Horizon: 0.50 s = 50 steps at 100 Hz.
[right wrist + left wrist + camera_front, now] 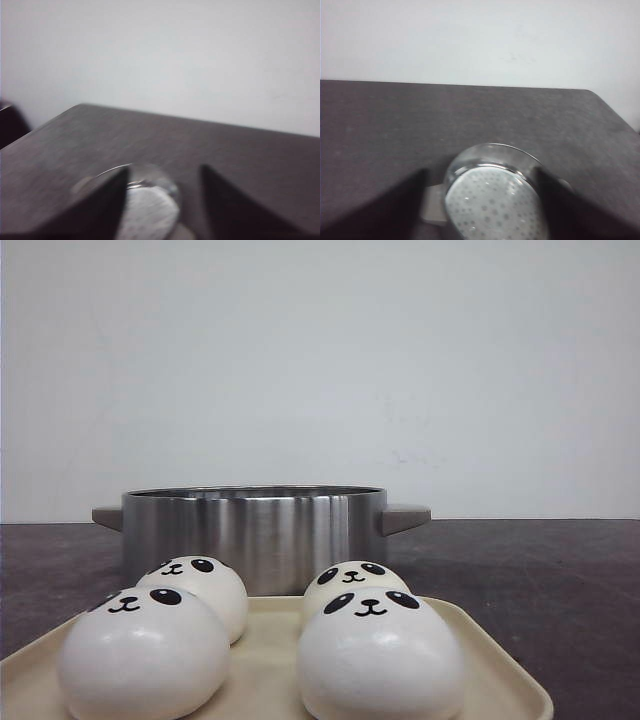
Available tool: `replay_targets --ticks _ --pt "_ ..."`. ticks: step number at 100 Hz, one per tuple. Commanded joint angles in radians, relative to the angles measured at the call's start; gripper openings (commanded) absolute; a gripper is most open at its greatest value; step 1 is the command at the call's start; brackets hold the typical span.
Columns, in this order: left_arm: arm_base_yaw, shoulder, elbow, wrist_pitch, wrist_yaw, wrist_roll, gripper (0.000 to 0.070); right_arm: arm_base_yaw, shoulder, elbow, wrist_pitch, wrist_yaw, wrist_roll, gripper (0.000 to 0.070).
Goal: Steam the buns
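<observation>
We judge the four buns (375,655) on the tray (500,670) soft, light, slippery: grasp low across the dome. Left gripper (480,200) and right gripper (162,200) stand apart, empty.

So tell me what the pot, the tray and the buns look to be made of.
Pot: brushed stainless steel, going by the vertical streaked reflections on its wall.
Tray: matte cream, probably plastic; no shine, rounded rim.
Buns: smooth, glossy white with printed black panda faces; the sheen suggests a foam or plastic prop rather than dough, though that is uncertain.
</observation>
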Motion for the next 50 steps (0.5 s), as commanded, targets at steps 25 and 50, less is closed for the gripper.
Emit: replay_targets --ticks 25,50 --pt "-0.042 0.011 0.023 -0.111 0.006 0.002 0.0634 0.309 0.134 0.028 0.062 0.234 0.013 0.0499" --pt "-0.097 0.011 0.023 -0.124 0.006 -0.073 0.0634 0.409 0.446 0.255 -0.362 0.295 0.215 0.0499"
